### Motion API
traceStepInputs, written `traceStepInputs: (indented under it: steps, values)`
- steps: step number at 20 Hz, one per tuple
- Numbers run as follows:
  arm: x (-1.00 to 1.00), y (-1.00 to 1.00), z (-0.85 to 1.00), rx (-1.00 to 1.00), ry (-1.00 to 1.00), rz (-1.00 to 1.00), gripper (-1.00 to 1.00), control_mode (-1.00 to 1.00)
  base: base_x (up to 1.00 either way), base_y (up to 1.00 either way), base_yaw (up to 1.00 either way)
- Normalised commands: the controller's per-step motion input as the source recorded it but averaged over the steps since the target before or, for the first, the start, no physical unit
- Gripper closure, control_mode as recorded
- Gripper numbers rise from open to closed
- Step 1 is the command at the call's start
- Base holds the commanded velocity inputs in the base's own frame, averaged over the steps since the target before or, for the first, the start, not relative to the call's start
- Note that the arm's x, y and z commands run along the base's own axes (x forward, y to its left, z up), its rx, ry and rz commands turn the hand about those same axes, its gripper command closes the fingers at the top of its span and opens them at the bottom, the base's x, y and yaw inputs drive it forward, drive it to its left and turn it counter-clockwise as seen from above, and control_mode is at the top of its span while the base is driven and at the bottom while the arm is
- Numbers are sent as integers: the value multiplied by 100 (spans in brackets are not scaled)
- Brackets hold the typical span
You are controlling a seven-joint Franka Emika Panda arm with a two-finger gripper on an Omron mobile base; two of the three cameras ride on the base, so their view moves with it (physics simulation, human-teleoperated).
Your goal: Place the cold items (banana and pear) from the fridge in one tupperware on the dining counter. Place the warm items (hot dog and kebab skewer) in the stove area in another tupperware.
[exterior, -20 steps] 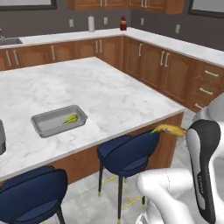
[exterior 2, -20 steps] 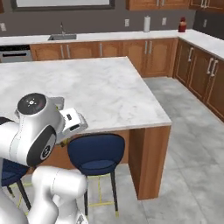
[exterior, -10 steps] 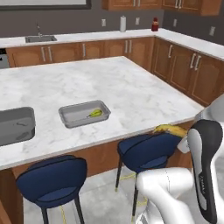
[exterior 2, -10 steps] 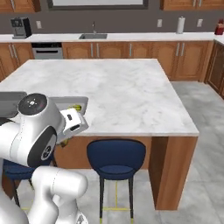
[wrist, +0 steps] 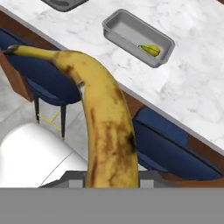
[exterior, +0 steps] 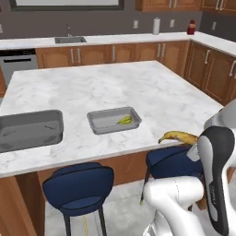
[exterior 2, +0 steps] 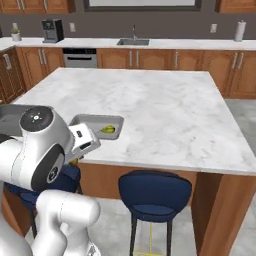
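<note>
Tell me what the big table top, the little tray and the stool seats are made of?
The dining counter looks like polished marble: white with soft grey veins, on a brown wooden base. The smaller tupperware looks like matte grey plastic or metal; its dull, even grey leaves that open. The stool seats look like padded dark blue cushioning, fabric or leather, on thin dark legs.

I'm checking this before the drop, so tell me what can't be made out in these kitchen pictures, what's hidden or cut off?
- Jaws: in the hand view a plain grey band cuts them off below, so the contact itself cannot be seen.
- Banana in the left base view: its near end is hidden behind the arm.
- Larger dark tray: cut off by the left edge in the left base view.
- Pear in the small tray: too small for detail in the right base view.
</note>
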Motion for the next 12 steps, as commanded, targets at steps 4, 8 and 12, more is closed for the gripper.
traceStepInputs:
  steps: [4, 8, 12]
  values:
    - [0, 0, 0, 0, 0, 0, 100, 100, 54, 42, 19]
    - [0, 0, 0, 0, 0, 0, 100, 100, 44, 35, 19]
    - [0, 0, 0, 0, 0, 0, 100, 100, 34, 15, 18]
